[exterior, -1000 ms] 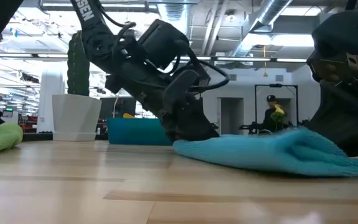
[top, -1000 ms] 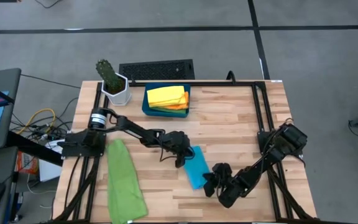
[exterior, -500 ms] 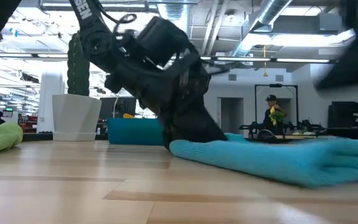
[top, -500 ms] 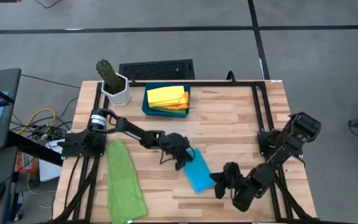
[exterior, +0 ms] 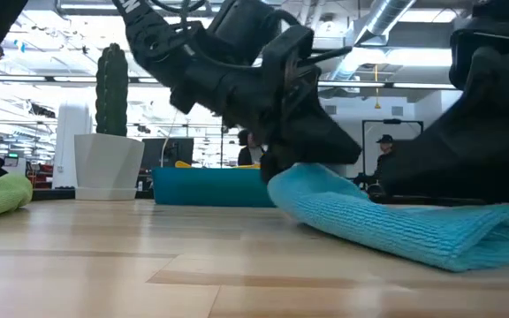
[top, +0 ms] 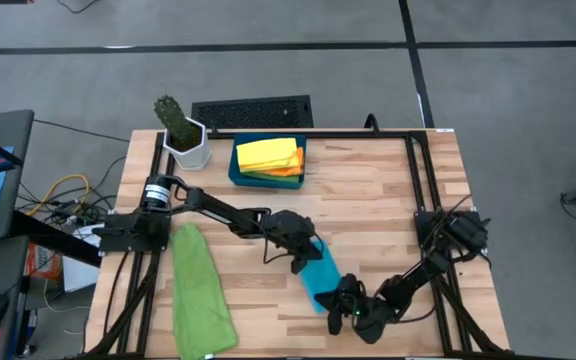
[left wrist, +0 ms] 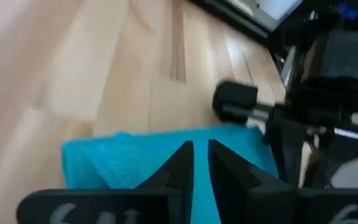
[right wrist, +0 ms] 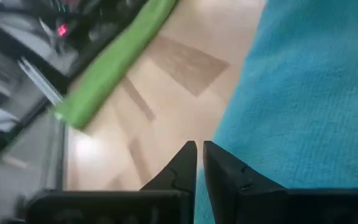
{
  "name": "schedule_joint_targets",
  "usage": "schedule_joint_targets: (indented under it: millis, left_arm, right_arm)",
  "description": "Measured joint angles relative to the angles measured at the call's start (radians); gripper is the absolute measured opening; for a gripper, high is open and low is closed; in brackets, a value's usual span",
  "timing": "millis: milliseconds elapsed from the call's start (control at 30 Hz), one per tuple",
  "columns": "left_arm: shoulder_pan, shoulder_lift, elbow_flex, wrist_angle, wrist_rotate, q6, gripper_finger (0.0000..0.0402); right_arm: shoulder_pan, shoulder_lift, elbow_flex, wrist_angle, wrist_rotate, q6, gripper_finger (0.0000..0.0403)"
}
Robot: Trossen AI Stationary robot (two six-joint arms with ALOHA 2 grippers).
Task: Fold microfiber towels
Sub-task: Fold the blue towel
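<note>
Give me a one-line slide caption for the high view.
Both grippers, left gripper and right gripper, pinch opposite ends of the sky-blue towel mid-table.

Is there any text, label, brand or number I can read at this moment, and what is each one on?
No text can be read anywhere in these views.
Pale marks on the body of the left pincer, seen in its own wrist view: too blurred to read.

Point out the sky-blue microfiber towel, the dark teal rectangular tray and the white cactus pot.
sky-blue microfiber towel (top: 319, 276): high view, its middle.
dark teal rectangular tray (top: 234, 172): high view, its left rim.
white cactus pot (top: 190, 150): high view, its front wall.
</note>
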Motion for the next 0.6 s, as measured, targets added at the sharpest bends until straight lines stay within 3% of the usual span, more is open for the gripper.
schedule_joint_targets:
  millis: [167,367,600]
  left_arm:
    - [0.002,-0.002,0.016,-0.073,-0.029,0.087,0.0038]
    - [0.014,-0.022,0.016,-0.168,-0.019,0.151,0.0038]
    - [0.016,-0.088,0.017,-0.232,-0.118,0.276,0.0038]
  right_arm:
    - [0.030,0.007,0.000,-0.020,0.029,0.043,0.0053]
    - [0.025,-0.053,0.000,-0.149,-0.052,0.069,0.0053]
    - [-0.008,-0.070,0.000,-0.203,-0.175,0.061,0.0053]
